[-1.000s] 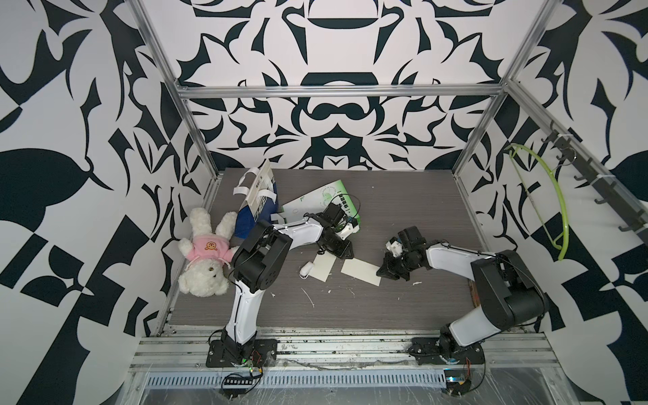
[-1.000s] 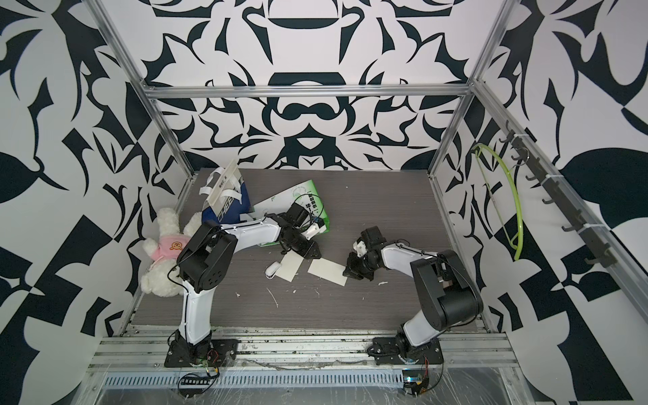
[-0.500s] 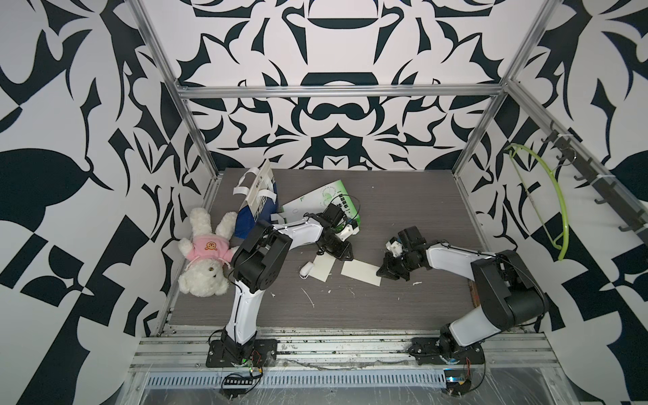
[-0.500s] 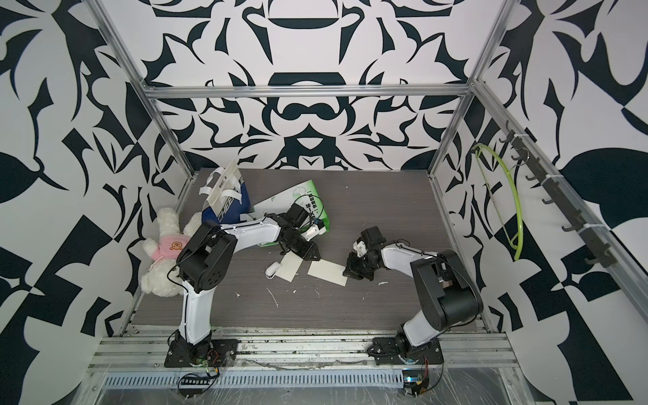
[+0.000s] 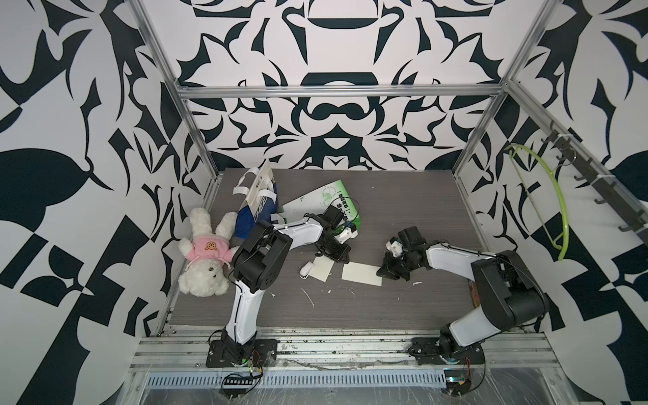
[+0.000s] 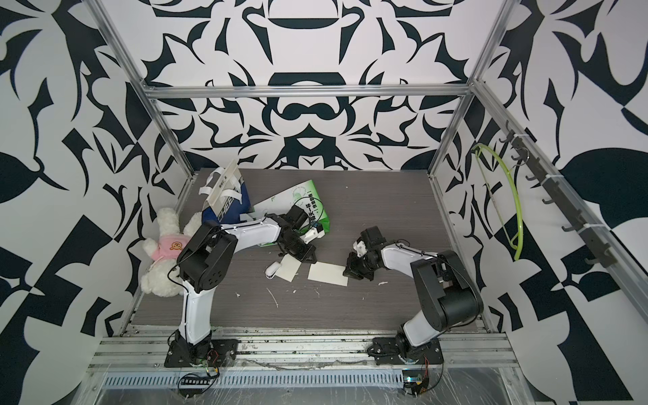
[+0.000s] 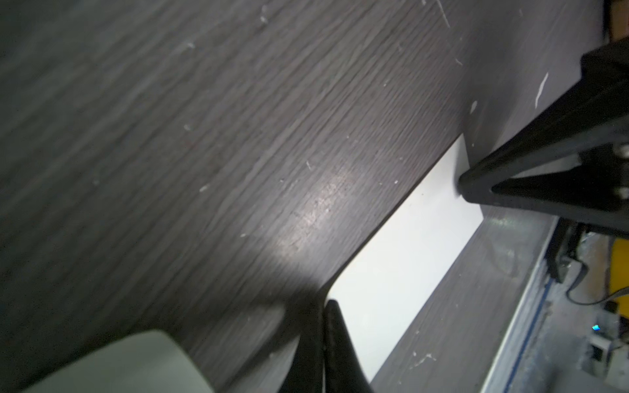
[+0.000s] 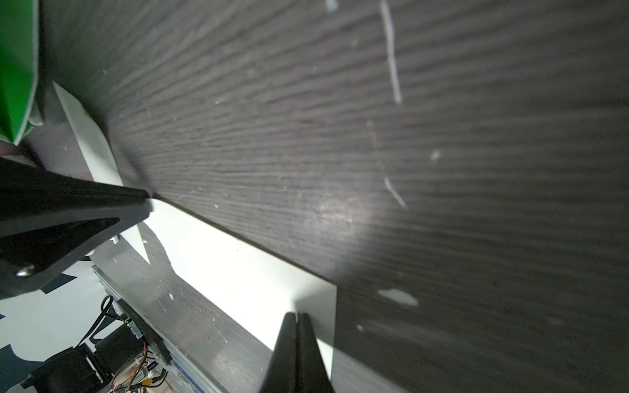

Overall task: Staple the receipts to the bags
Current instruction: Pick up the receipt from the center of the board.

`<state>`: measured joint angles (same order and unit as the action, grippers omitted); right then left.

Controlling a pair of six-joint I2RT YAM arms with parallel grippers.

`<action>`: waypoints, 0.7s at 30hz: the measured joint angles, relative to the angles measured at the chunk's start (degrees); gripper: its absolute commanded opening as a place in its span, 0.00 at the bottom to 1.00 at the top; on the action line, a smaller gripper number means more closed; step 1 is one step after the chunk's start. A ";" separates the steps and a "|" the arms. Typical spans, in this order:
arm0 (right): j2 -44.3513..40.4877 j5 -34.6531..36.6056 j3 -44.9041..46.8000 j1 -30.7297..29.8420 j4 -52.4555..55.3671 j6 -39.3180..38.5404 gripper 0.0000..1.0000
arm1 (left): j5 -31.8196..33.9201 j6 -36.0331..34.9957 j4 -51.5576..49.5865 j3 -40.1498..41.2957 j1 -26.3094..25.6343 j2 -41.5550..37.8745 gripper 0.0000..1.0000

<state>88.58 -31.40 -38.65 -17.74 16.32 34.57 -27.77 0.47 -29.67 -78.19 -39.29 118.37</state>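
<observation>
the left claw (image 5: 342, 258) and right claw (image 5: 382, 272) are both sitting fully closed, tips pressing opposite ends of one receipt (image 5: 362, 274) lying flat on the table (image 5: 403, 315), probably steadying it for lifting toward the green bag (image 5: 315, 203) lying just behind.

We see a white teddy bear (image 5: 207, 252) in a pink shirt lying on its back at the left edge of the dark wood-grain table (image 5: 403, 196), its head toward the front. A small white stapler (image 5: 305, 270) lies near the table's middle, with thin white scraps (image 5: 308, 297) scattered nearer the front. On the right wall, a lime-green hanger (image 5: 562, 217) hangs from a rail of dark hooks (image 5: 596, 181).
</observation>
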 measured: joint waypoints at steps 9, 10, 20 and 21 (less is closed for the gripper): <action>-16.85 0.37 -5.97 0.00 7.37 -12.02 0.37 | -4.22 11.21 -5.38 -2.51 0.07 -1.36 0.00; -19.08 0.48 -6.86 0.00 8.00 -13.81 0.41 | -4.35 13.20 -5.42 -2.45 0.07 -2.38 0.00; -41.68 2.99 -2.71 0.00 6.23 -39.82 0.55 | -4.44 38.58 -2.43 -4.46 0.28 -17.81 0.00; -43.08 2.69 -2.05 0.00 5.60 -42.77 0.55 | -4.20 41.16 -2.12 -4.96 0.33 -18.38 0.00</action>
<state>45.50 -28.71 -40.71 -17.74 21.91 -8.21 -31.97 41.63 -31.79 -83.15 -38.96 99.98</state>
